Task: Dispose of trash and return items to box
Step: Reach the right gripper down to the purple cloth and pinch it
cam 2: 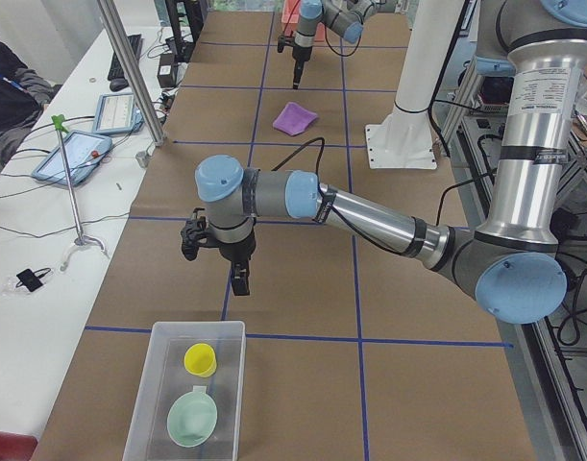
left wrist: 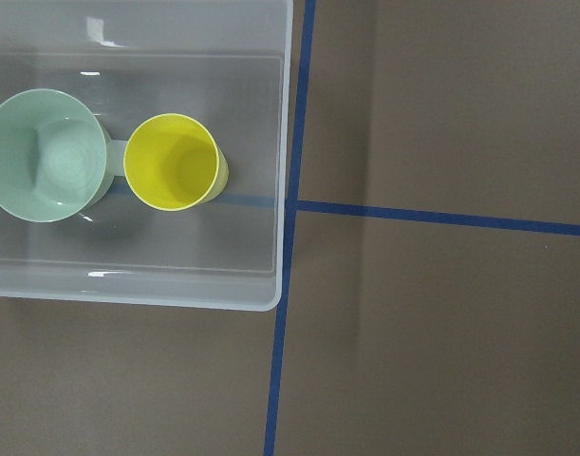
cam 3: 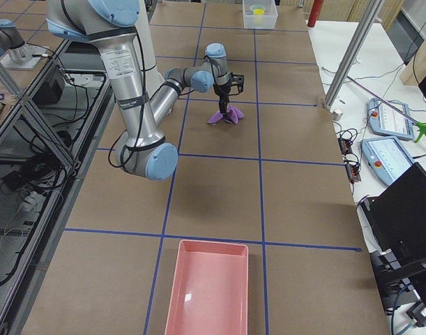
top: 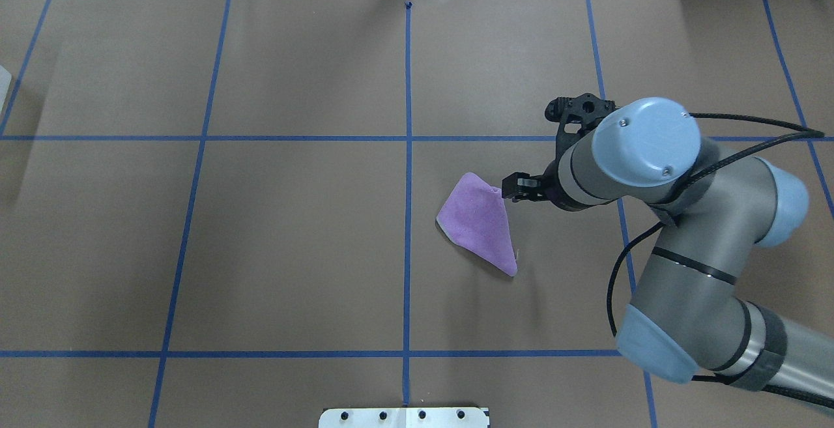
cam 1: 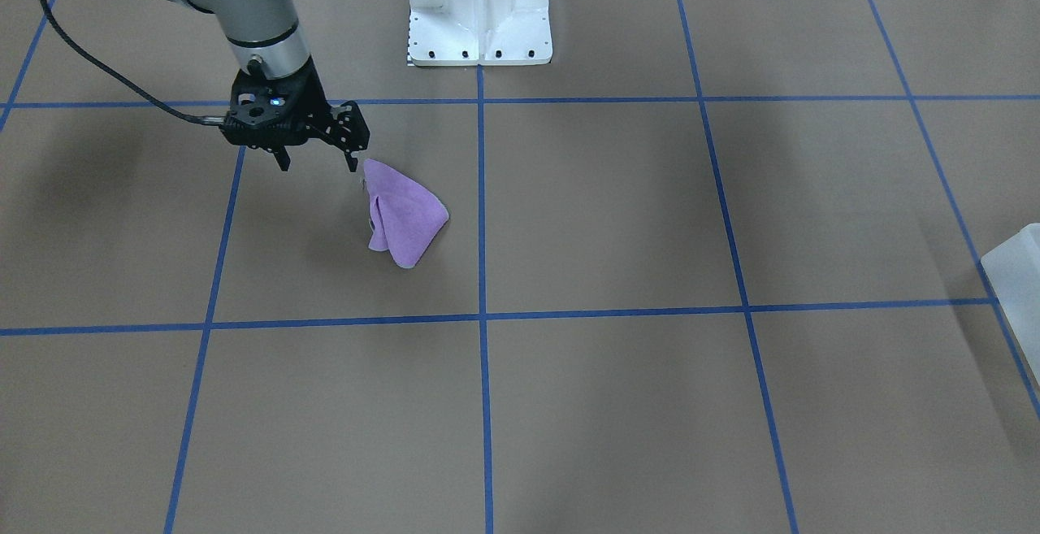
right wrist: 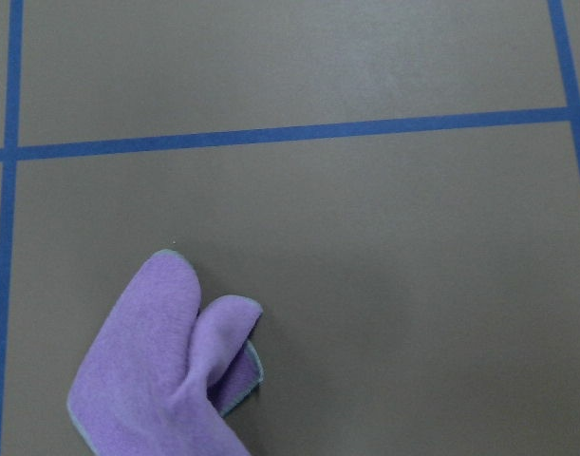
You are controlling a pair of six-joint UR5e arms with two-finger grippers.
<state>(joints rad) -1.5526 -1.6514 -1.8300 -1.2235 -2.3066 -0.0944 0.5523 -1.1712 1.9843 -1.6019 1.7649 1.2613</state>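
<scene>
The purple cloth is lying crumpled on the brown paper surface, below the right claw, whose fingers are open. Lifting well likely means rising straight until the whole cloth is hanging free before carrying it to the clear box. The cloth is looking soft, fleecy and limp. The left claw is hovering near that box, which is holding 1 yellow cup and 1 green cup; the claw is open.

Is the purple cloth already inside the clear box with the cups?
No, the purple cloth is on the table by the right gripper, while the clear box holds only two cups.
</scene>
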